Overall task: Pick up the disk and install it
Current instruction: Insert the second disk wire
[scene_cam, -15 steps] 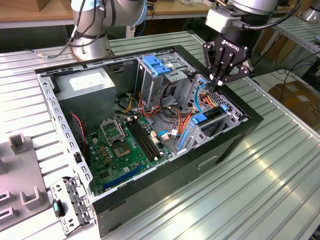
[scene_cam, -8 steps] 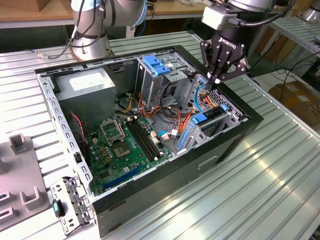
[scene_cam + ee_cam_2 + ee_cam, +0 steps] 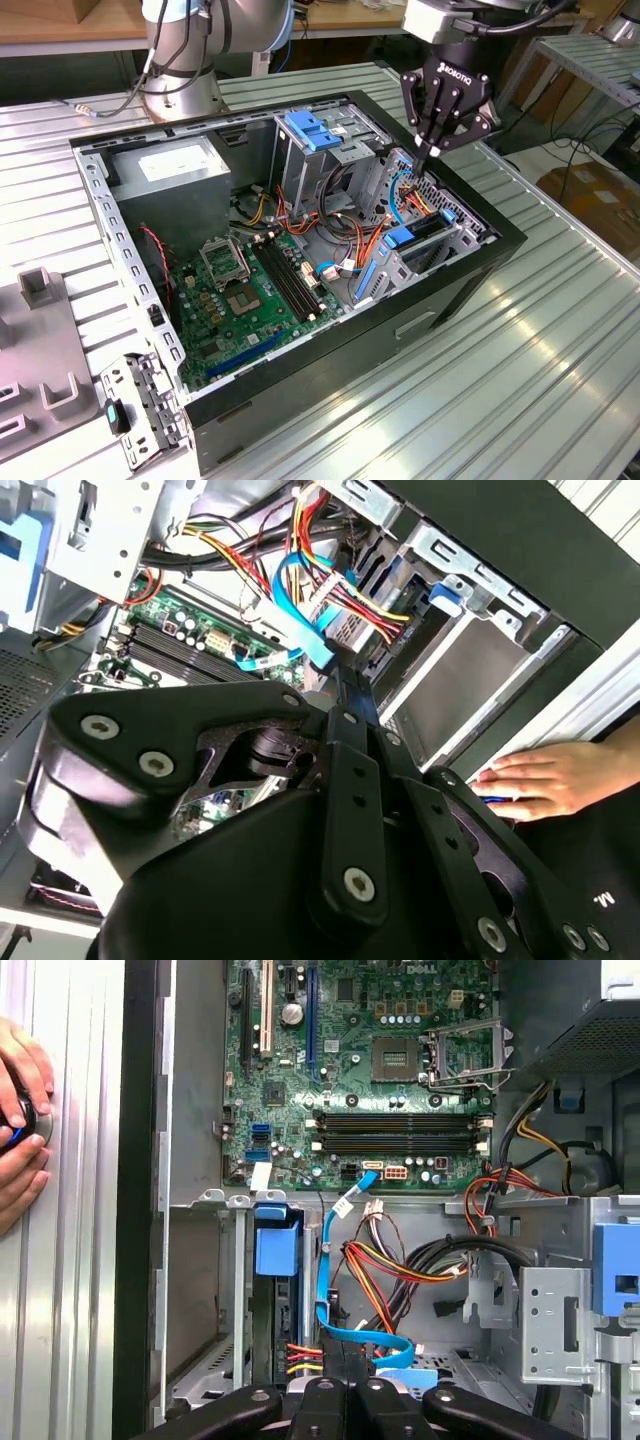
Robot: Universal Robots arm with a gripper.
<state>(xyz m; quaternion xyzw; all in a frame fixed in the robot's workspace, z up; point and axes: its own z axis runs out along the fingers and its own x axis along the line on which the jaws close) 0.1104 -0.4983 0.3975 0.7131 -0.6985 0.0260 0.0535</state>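
1. In the exterior view the gripper (image 3: 432, 150) is hanging at the upper right of the frame, pointing down over the far right corner of the open computer case (image 3: 500, 235), its fingers drawn together to a point with nothing visible between them.
2. The disk (image 3: 418, 238) is sitting edge-up in the metal bay at the case's right side, right of centre in the frame; its blue plastic end (image 3: 400, 237) is facing the motherboard (image 3: 240, 295).
3. The disk is lying just below and slightly left of the fingertips in that frame, its long axis running from the blue end towards the case's right wall, up and right in the picture.
4. In the first wrist view the blue end (image 3: 276, 1250) is showing left of centre, with the disk's dark edge running down from it to the gripper at the bottom edge, where red and yellow wires (image 3: 305, 1358) are plugging in.
5. A person's hand (image 3: 20, 1120) is resting at the left edge of that view, outside the case.
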